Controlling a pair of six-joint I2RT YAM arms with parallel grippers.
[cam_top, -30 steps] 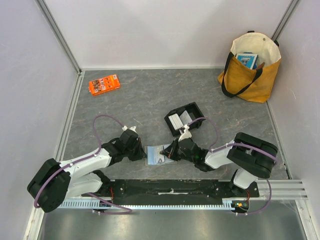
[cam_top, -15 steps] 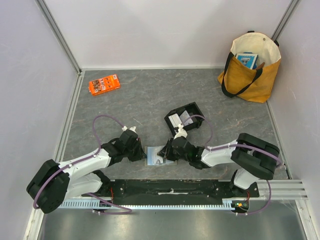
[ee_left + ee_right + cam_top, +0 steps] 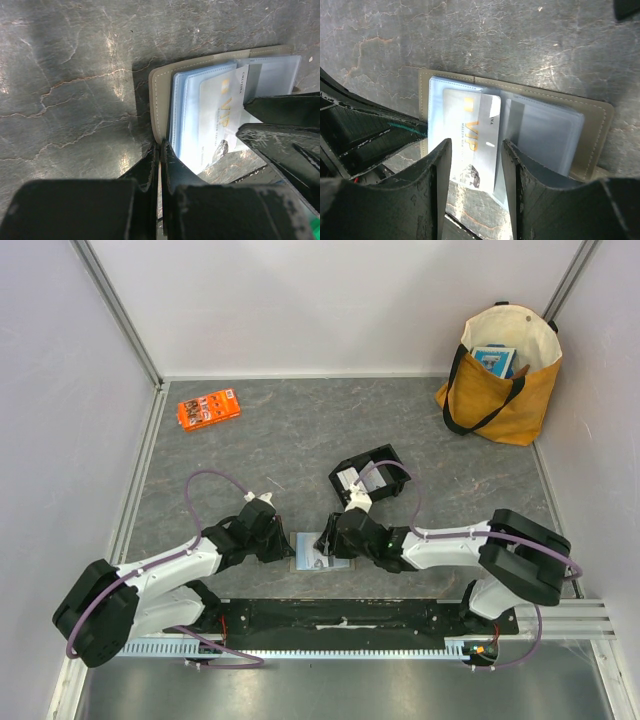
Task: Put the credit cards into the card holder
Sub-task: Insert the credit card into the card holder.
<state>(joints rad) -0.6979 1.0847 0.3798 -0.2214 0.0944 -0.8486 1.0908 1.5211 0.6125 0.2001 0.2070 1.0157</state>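
The card holder (image 3: 312, 551) lies open on the table between both arms, its taupe cover (image 3: 157, 95) around clear bluish sleeves (image 3: 545, 132). A pale credit card with gold VIP print (image 3: 472, 137) sits partly in a sleeve, its near end sticking out. My left gripper (image 3: 160, 148) is shut on the holder's left cover edge. My right gripper (image 3: 475, 150) stands open astride the card's protruding end, and neither finger presses it. More pale cards (image 3: 351, 480) rest in the black tray.
The black open tray (image 3: 385, 462) stands just behind the right gripper. An orange packet (image 3: 208, 408) lies far back left. A yellow tote bag (image 3: 500, 375) stands in the back right corner. Walls close in on three sides.
My right gripper has opened and let go of the VIP card, which stays in the sleeve. Its arm has turned a little at the holder. The left gripper has kept still.
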